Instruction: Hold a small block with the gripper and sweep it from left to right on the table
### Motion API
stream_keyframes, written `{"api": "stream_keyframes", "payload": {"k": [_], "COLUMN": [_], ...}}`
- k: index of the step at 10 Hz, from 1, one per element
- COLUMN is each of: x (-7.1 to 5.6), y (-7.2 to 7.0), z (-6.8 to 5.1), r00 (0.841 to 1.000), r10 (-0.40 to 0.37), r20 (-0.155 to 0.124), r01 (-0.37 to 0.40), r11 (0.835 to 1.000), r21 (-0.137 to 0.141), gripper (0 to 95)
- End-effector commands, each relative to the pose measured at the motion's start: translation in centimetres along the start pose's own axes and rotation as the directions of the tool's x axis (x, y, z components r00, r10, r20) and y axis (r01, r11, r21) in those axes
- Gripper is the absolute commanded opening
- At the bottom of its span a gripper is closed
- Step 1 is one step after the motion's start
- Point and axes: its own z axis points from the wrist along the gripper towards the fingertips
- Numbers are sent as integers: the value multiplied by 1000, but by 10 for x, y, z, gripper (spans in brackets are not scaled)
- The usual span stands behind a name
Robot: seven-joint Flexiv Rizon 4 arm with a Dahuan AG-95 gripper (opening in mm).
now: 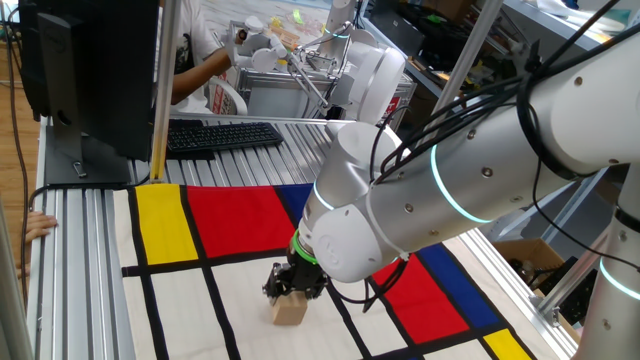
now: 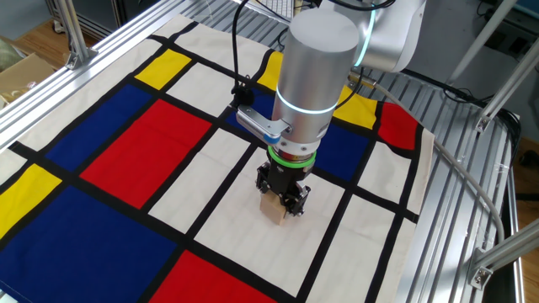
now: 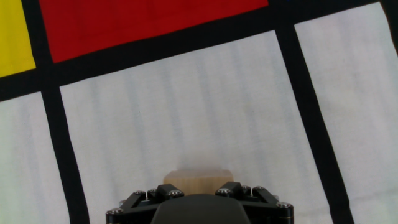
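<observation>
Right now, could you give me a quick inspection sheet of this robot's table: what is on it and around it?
Surface: table covered by a cloth of red, blue, yellow and white rectangles with black lines.
Job's things: small block, tan wood, on a white rectangle.
Clutter: nothing seen on the cloth besides the block.
Gripper: gripper black with a green ring above, its fingers down at the block's sides; appears shut on it.
Cables: black cables run along the white arm.
Surroundings: keyboard and monitor on the table behind the cloth; a person's arm at the back.
</observation>
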Motion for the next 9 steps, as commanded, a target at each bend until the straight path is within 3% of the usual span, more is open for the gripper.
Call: {"api": "stream_keyframes", "payload": {"k": [1,9], "x": [0,0], "y": [0,1], "z": [0,0], "r00": [1000,1000], "r10": [0,13], "r20": [-2,-11], "r01": [0,-13], "r11": [1000,1000], "r21": [-5,-9], "gripper": [380,380]}}
